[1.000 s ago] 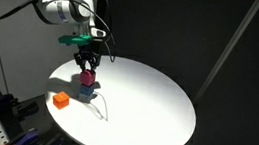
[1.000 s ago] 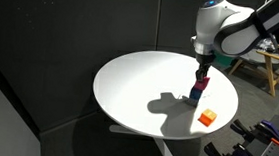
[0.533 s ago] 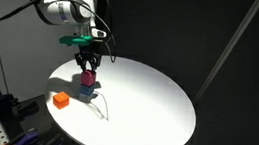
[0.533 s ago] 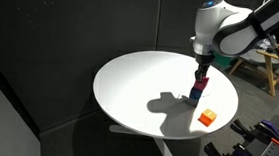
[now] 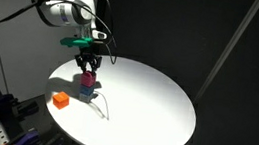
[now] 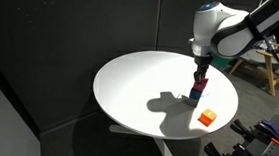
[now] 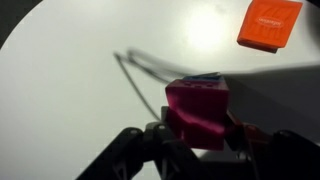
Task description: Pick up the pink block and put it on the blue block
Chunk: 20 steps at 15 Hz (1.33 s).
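So the arm (image 5: 65, 11) reaches in from up high at the edge of the round white table (image 5: 156, 101). It bends over at the wrist, so the gripper (image 5: 88, 71) points down at the tabletop at a slight tilt. In both exterior views the last link hangs a little off vertical, with the fat white joint sitting well above the blocks.

The pink block (image 5: 87, 78) is right under it, sitting on top of the blue block (image 5: 87, 92) as a little three-cube stack, with a grey block at the bottom. That stack stands on the side of the table nearer the arm. It looks squared up from the outside, though these views are too small to judge the alignment properly.

The wrist view is the useful one. The pink block fills the middle, with a dark finger (image 7: 246, 136) on each side of it. The pincer is closed in narrow and, as far as I can see, pressed against both side faces, so it's gripping the pink one. Only a sliver of blue peeks out along the pink cube's far edge there.

The orange block (image 5: 60, 101) sits alone on the table, near the stack but clearly apart from it and closer to the rim. A thin dark line (image 7: 138, 78) crosses the white surface beside the stack, and I can't tell whether it's a wire or just a shadow.
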Motion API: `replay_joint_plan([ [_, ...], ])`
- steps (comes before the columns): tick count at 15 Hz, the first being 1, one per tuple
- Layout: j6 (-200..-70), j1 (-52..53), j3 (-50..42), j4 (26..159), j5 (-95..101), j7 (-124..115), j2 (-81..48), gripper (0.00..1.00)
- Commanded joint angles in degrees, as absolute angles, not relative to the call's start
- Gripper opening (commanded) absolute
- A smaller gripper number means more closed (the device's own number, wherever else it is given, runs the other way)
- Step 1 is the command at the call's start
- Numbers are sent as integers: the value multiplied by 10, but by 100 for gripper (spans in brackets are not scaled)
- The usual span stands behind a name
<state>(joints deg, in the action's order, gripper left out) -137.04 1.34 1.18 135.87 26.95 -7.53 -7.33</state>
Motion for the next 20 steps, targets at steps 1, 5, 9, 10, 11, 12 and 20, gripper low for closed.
replay_joint_plan([
  [1,-1372,18,4,1347,270,-63,-81,27],
  [5,-1372,17,4,1347,266,-63,-83,84],
  [9,-1370,17,5,1352,256,-58,-80,100],
  [10,-1368,17,6,1355,250,-57,-76,100],
  [11,-1364,17,8,1359,242,-56,-70,100],
  [12,-1363,18,9,1362,235,-55,-66,100],
  [20,-1349,23,15,1390,167,-47,-16,100],
])
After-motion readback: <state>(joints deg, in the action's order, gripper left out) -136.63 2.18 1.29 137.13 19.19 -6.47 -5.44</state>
